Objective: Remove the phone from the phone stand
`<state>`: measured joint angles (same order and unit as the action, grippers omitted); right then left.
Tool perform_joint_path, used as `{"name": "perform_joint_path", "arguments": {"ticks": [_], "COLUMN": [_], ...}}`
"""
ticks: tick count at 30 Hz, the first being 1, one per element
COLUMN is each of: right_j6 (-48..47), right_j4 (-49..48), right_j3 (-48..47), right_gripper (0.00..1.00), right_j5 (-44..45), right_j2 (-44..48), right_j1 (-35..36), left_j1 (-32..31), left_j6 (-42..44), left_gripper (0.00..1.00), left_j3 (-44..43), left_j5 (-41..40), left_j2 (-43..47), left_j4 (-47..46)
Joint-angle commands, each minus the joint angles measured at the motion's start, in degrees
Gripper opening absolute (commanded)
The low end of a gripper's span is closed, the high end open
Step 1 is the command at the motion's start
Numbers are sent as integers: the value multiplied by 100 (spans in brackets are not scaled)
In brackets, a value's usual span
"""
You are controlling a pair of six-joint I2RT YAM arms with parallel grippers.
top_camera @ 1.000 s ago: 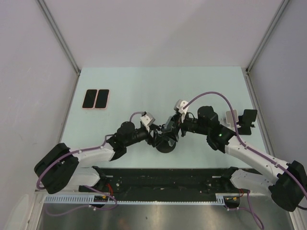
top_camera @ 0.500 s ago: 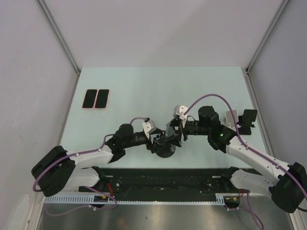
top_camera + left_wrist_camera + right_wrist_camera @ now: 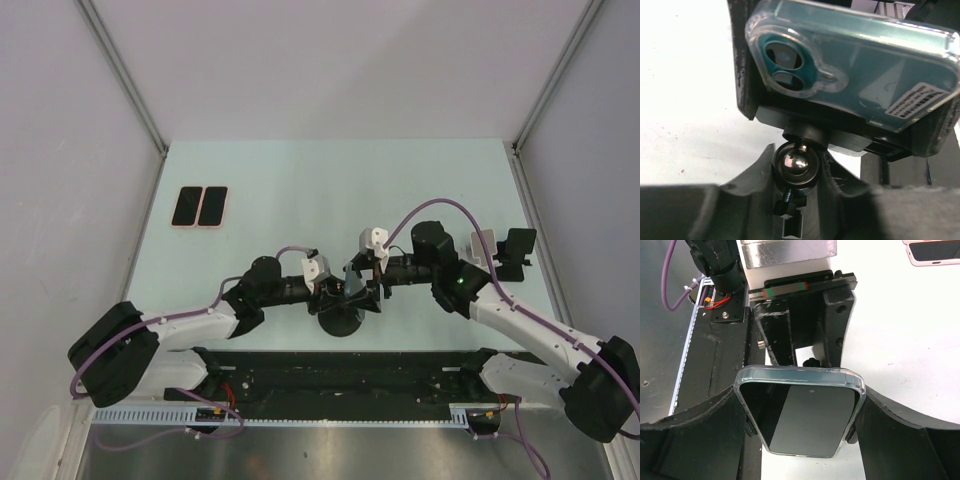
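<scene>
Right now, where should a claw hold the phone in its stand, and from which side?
Grip the phone across its two long edges, coming from the screen side, as the right claw does: those edges are straight and parallel, while the stand lies behind its back. The left claw grips the stand.

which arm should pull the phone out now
Right. The right hand grips the phone by both side edges, so it can probably lift it out. The left hand grips the phone stand at its ball joint, better for bracing.
</scene>
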<state>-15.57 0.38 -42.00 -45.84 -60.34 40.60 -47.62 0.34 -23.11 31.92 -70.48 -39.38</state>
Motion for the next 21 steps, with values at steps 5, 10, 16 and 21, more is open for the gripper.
{"name": "perform_joint_path", "arguments": {"ticks": [5,10,16,21], "right_j6": [-236,-280,-218,-236], "right_j4": [109,436,436,489], "right_j3": [-160,-160,-160,-142], "right_gripper": [0,0,0,0], "right_j5": [-100,75,146,146], "right_j2": [399,829,1085,1033], "right_j1": [-157,-333,-562,-623], "left_j1": [-90,-81,-72,-11], "left_j6": [326,327,239,125], "left_gripper": [0,0,0,0], "left_j3": [193,430,510,553], "left_j5": [-851,-1600,-2032,-2287], "left_j2": [420,544,465,395], "left_j4": [-193,-193,-193,-193]}}
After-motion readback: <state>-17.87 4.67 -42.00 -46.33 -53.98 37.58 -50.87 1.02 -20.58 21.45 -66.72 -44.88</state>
